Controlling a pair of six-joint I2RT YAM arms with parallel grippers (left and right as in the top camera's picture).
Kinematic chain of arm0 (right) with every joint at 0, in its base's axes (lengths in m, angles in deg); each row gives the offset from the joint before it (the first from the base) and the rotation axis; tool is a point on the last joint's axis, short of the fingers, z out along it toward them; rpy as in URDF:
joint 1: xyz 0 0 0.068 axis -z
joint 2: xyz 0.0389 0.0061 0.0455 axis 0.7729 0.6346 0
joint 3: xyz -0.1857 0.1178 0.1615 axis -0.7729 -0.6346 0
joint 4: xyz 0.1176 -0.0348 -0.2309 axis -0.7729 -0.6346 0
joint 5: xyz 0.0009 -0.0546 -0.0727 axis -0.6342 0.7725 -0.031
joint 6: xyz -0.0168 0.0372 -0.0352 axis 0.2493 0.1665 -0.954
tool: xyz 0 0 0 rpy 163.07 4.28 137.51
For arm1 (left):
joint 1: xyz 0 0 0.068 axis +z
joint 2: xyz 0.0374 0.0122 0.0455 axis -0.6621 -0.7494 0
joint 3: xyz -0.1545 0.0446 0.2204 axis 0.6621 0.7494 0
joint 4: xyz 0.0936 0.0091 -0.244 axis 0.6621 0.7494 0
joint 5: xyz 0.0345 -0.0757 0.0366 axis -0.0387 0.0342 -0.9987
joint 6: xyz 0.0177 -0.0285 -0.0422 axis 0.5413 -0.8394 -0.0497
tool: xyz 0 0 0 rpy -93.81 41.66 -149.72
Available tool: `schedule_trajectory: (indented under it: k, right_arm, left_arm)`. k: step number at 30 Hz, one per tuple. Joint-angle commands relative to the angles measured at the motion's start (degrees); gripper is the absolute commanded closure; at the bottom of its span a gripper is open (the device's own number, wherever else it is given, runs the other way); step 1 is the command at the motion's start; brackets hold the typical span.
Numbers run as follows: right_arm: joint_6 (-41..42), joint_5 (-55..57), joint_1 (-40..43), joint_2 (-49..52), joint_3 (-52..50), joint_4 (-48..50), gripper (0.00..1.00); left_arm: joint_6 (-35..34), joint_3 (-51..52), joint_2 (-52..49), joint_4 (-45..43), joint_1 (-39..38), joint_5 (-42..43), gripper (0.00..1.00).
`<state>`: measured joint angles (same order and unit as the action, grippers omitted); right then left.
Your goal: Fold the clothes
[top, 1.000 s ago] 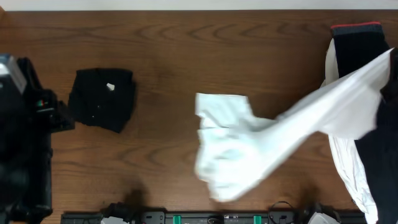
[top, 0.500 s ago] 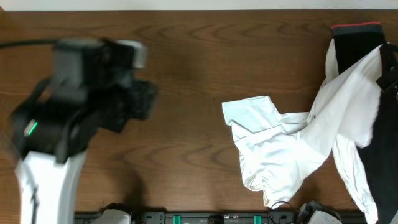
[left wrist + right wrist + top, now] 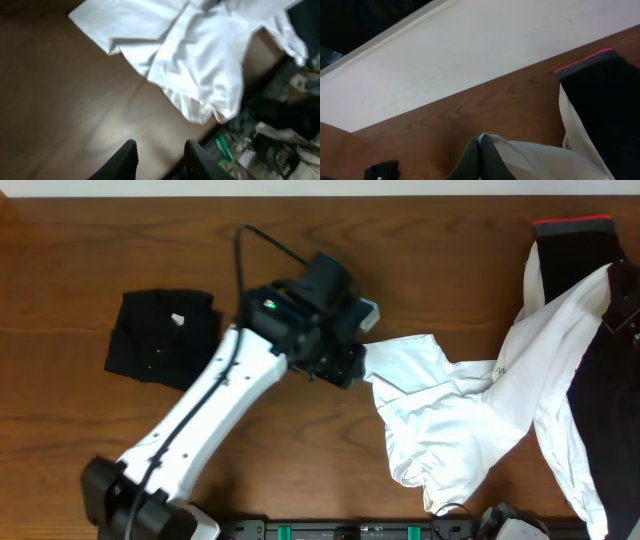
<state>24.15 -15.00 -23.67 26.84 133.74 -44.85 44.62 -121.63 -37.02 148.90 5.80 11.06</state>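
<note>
Step in hand (my read): spreading out white T-shirt (image 3: 450, 410) ahead of 1st fold; cloth not flat yet, so folding proper not begun.

T-shirt posn: on tabletop (image 3: 300, 240); L part bunched & creased; R part runs up as a taut band toward R edge of overhead view, across a dark garment (image 3: 605, 430); exact overlap hard to tell.

R jaws: pinched shut on a fold of the T-shirt; R wrist view shows white cloth coming straight out of the tips; that end is held off the tabletop.

L jaws: part-open, narrow gap, nothing betw them; L wrist view shows bare wood under the tips, T-shirt's near corner ahead of them, apart, no contact. Overhead: L arm (image 3: 200, 420) reaches to the T-shirt's L edge; jaws just beside its L flap.

Other items rel. to T-shirt: folded black garment (image 3: 160, 340) well to its L, beyond L arm; black piece w/ red band (image 3: 570, 240) just above its R end.

Next move calls for (judgement): L jaws advance onto the near flap, drop low enough to catch the edge, then close; after that, both ends pulled apart to flatten. Needs a true corner or hem, not a mid-crease. Cloth is limp & doubled; risk of pinching 2 layers, or of pushing the heap along instead of gripping it. R hold needs to be firm for tension.
</note>
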Motion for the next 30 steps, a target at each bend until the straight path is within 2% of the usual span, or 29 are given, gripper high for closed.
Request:
schedule_trajectory:
  k: [1, 5, 11, 18, 26, 30]
  right_arm:
    - [-0.68, 0.46, 0.48, -0.52, 0.66, -0.07, 0.99]
    - [-0.68, 0.44, 0.48, -0.52, 0.66, -0.09, 0.99]
    - [-0.68, 0.46, 0.48, -0.52, 0.66, -0.11, 0.99]
    - [-0.68, 0.48, 0.48, -0.52, 0.66, -0.11, 0.99]
    - [-0.70, 0.48, 0.48, -0.52, 0.66, -0.31, 0.99]
    - [-0.72, 0.48, 0.48, -0.52, 0.66, -0.72, 0.99]
  left_arm:
    - [-2.23, 6.71, -3.45, -5.40, -2.64, -1.20, 0.67]
    - [-2.16, 11.87, -8.52, -14.36, -6.93, -0.04, 0.73]
    - [-2.23, 12.33, -16.17, -22.29, -11.43, -0.68, 0.94]
    - [-3.48, 12.33, -22.01, -26.64, -11.67, -6.60, 0.94]
    - [-3.50, 12.33, -29.55, -33.88, -11.34, -8.83, 0.94]
    - [-5.73, 12.31, -31.08, -37.09, -9.57, -16.39, 0.94]
